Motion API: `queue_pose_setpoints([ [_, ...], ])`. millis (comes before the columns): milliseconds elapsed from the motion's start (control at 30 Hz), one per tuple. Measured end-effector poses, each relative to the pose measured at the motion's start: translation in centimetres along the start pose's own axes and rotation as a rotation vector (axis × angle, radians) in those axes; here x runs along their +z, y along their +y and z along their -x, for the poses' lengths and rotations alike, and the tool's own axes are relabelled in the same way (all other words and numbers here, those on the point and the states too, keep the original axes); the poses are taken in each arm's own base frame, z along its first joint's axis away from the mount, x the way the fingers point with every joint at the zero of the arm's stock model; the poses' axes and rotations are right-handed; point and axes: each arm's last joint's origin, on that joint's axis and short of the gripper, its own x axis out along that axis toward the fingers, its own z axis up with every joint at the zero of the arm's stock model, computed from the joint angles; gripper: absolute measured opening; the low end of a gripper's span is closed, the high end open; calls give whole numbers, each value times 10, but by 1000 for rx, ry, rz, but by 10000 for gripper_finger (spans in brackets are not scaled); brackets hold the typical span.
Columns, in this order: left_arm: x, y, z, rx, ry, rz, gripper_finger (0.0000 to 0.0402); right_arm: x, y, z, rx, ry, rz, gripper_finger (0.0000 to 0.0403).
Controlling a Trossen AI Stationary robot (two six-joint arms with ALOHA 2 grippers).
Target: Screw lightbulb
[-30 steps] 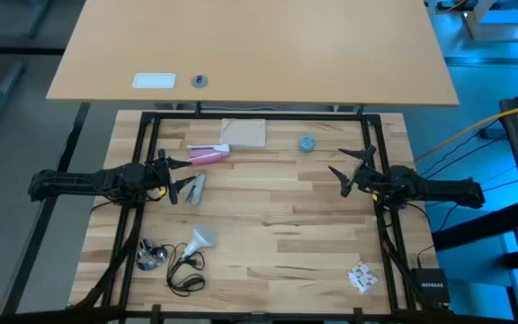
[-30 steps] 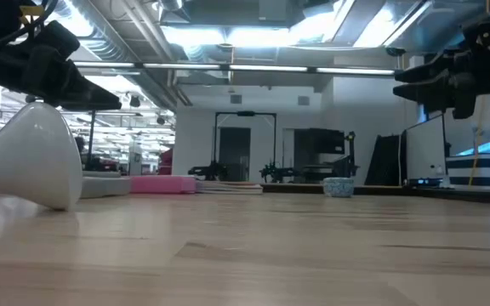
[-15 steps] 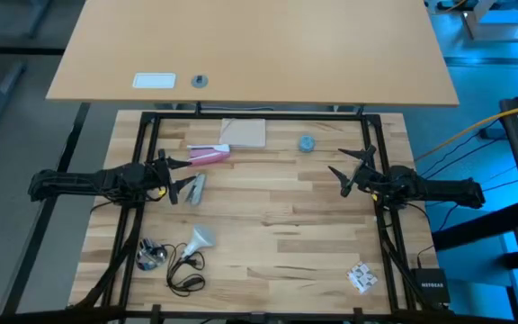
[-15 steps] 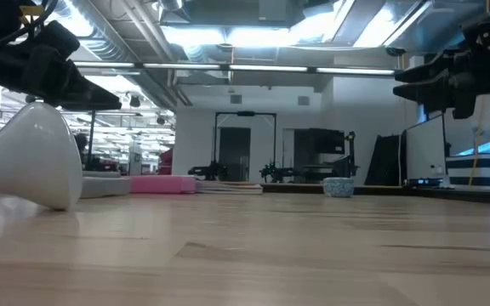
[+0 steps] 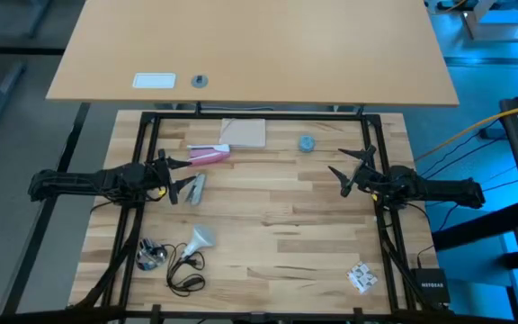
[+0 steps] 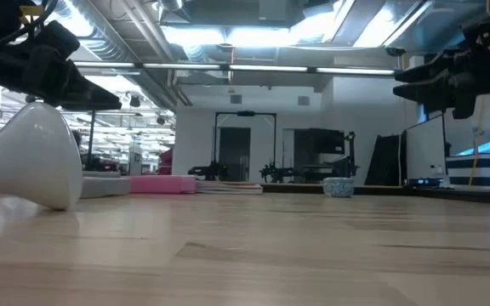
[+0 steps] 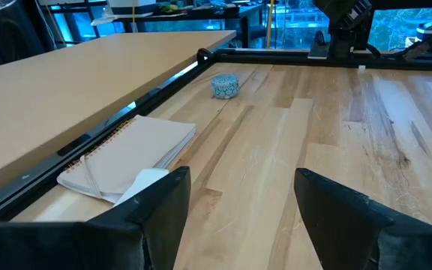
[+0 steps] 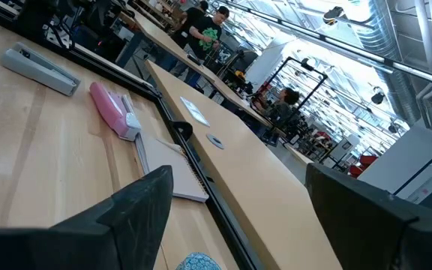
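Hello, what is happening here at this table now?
Nothing is being handled at the moment. The left hand and right hand both hover open over the wooden table, holding nothing. The lightbulb lies on its side near the table's front left, beside the socket with its black cord, not yet picked up.
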Motion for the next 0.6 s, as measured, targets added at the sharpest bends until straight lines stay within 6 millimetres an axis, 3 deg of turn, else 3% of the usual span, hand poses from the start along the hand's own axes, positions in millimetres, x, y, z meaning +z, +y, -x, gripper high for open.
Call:
queue_pose_setpoints([
  [233, 1, 0, 0, 0, -16, 35, 233, 0, 0, 0, 0, 0, 0, 309],
  [433, 16, 0, 1, -48, -157, 548, 233, 0, 0, 0, 0, 0, 0, 309],
  [600, 20, 0, 2, -71, -193, 706, 233, 0, 0, 0, -2, -3, -2, 309],
])
